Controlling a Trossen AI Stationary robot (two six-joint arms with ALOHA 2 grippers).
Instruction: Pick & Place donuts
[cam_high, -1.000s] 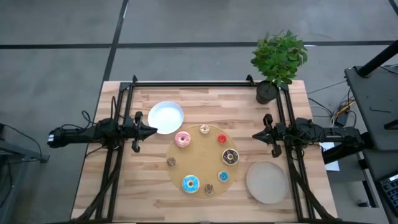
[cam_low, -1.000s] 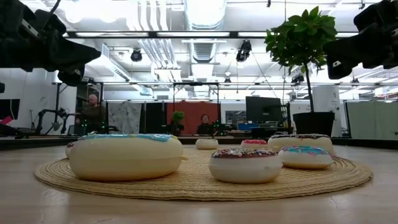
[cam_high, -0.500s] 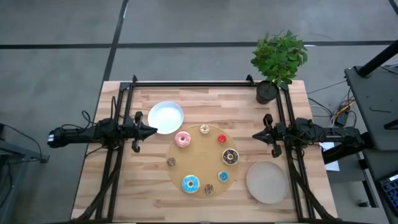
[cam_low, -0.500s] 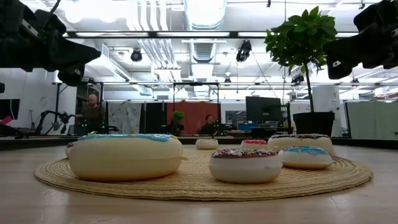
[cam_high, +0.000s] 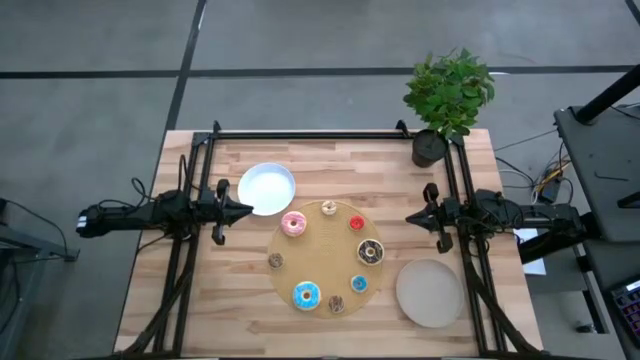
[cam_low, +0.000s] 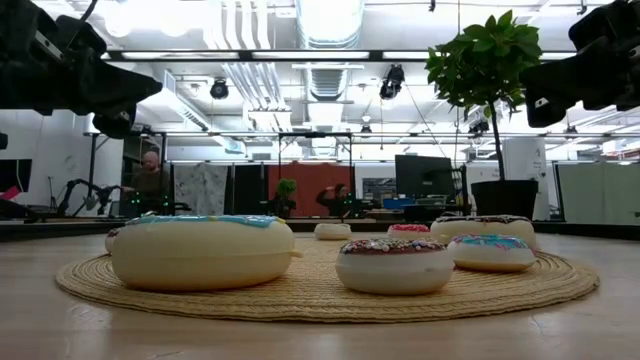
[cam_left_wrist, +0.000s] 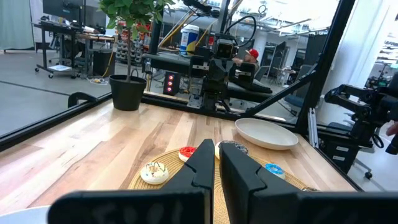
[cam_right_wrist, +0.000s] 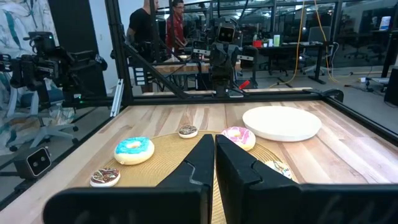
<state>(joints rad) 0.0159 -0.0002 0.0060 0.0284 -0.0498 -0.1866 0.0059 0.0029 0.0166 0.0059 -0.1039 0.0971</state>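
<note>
While both arms lie stretched level above the tabletop (cam_high: 200, 300), pointing inward at each other from opposite sides, neither has hold of anything. From the left edge the left gripper (cam_high: 247, 210) reaches in with its fingers pressed together and empty, its tip over the near rim of the white plate (cam_high: 267, 187) and just short of the round woven mat (cam_high: 325, 257). Across from it the right gripper (cam_high: 410, 217) is likewise closed on nothing, its tip hanging just outside the mat's right edge, above and apart from the beige plate (cam_high: 430, 292). All the donuts rest on the mat: the pink iced one (cam_high: 293, 224) nearest the left gripper, a red one (cam_high: 357, 223), a chocolate one (cam_high: 371, 252), the large blue iced one (cam_high: 306, 295), and smaller ones between them. A potted plant (cam_high: 447, 95) stands at the tabletop's far right corner.
</note>
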